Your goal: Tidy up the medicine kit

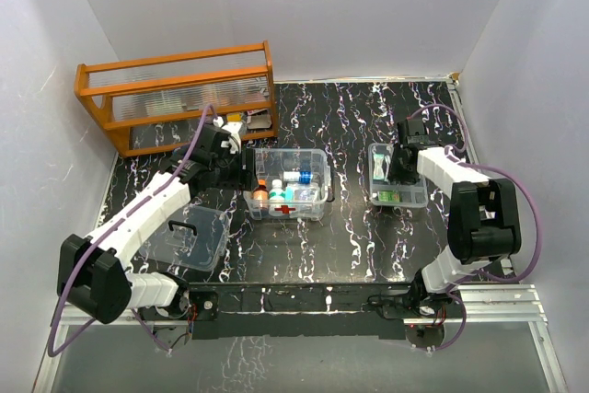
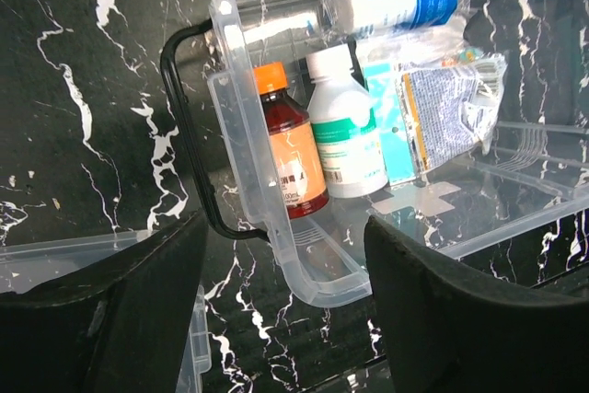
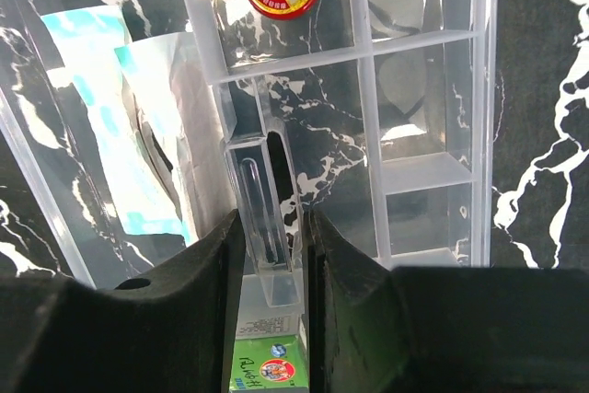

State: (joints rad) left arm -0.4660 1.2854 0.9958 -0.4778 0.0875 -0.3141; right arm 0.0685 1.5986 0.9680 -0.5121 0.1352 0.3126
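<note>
left gripper (image 2: 285, 232): jaws spread wide and empty, just off the left end of the medicine kit (image 1: 313, 213). the kit's dark end handle (image 2: 189, 126) lies beyond the fingertips. kit sits open at mid table (image 1: 350, 236), with an amber bottle (image 2: 293, 158) and a white bottle (image 2: 345, 126) upright against its near wall. the lid (image 1: 207, 244) lies apart, near left, partly under the left arm. right gripper (image 3: 271, 218): pinched on the upright clear tab of the divided tray (image 1: 414, 198), which sits right of the kit across a bare strip. orange rack (image 1: 175, 89) stands near the kit's far left corner.

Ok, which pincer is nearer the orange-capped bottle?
Left. The left pincer is open at the kit's end by the bottle; the right pincer grips the divided tray beyond the kit.
</note>
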